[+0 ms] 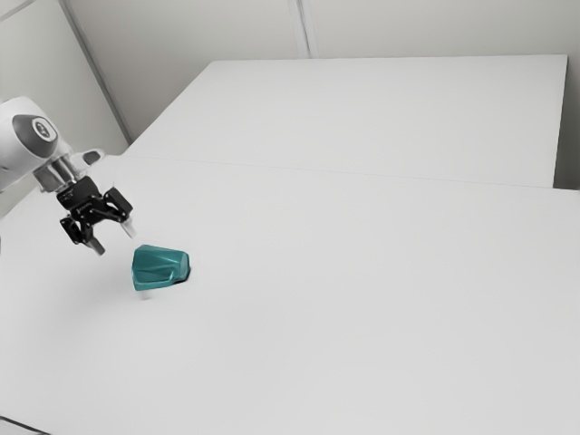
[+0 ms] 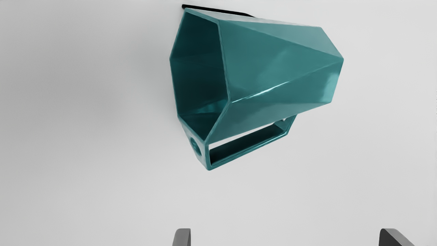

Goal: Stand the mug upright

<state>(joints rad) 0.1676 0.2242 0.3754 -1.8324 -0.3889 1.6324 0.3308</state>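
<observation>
The mug (image 1: 160, 268) lies on its side on the table (image 1: 362, 317), toward the edge at the exterior view's left, and, probably light, stiff and somewhat slippery, it seems best held across its faceted body (image 2: 273, 75) by the gripper (image 1: 114, 239), whose fingers (image 2: 182, 238) are apart and empty.

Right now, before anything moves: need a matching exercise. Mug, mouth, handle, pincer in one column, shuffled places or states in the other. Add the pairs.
Column one
1. Mug
2. Mouth
3. Handle
4. Pincer

Column two
A. An angular loop along the teal body's flank
B. Fingers spread, holding nothing
C. Lying on its side on the table
D. Facing the exterior view's left

Right pairs: 1-C, 2-D, 3-A, 4-B
</observation>
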